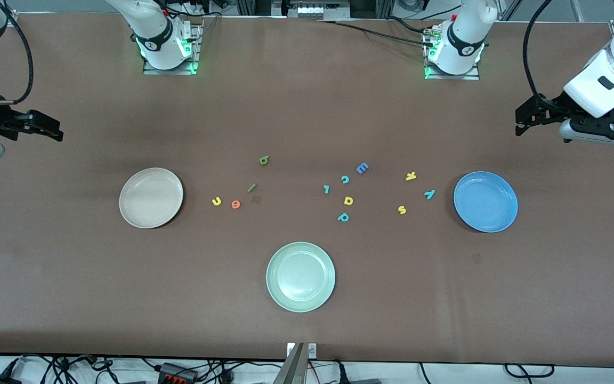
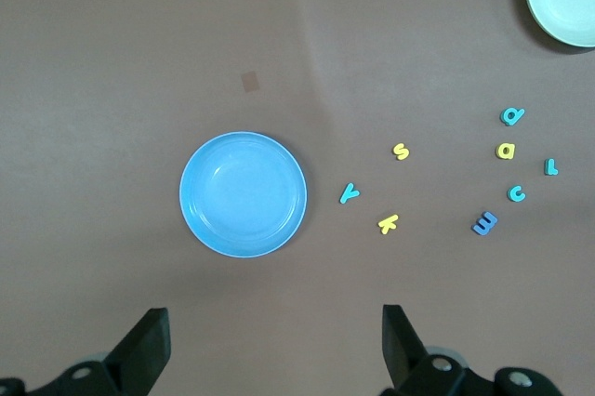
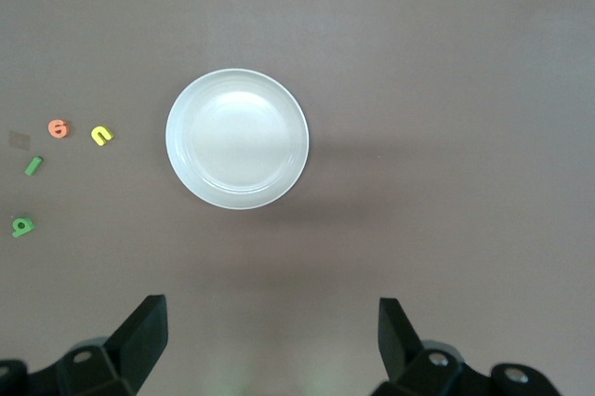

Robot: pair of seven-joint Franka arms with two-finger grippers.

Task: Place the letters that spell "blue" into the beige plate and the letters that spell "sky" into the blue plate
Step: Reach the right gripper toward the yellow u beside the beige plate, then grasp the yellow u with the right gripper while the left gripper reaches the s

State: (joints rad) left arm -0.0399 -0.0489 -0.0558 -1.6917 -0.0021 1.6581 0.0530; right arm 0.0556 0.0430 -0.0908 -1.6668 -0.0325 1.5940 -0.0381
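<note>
The beige plate [image 1: 151,198] lies toward the right arm's end, and the blue plate [image 1: 485,201] toward the left arm's end. Beside the beige plate lie the green b [image 1: 264,160], dark green l [image 1: 251,187], yellow u [image 1: 216,201] and orange e [image 1: 235,204]. Beside the blue plate lie the yellow k [image 1: 411,176], teal y [image 1: 429,194] and yellow s [image 1: 402,209]. My left gripper [image 2: 276,322] hangs open and holds nothing, over bare table by the blue plate [image 2: 243,194]. My right gripper [image 3: 271,312] is open too, over bare table by the beige plate [image 3: 237,138].
A pale green plate [image 1: 300,277] sits nearer the front camera, mid-table. Between the two letter groups lie a blue E [image 1: 362,168], teal c [image 1: 345,179], small teal hook [image 1: 326,189], yellow a [image 1: 348,200] and teal p [image 1: 343,217].
</note>
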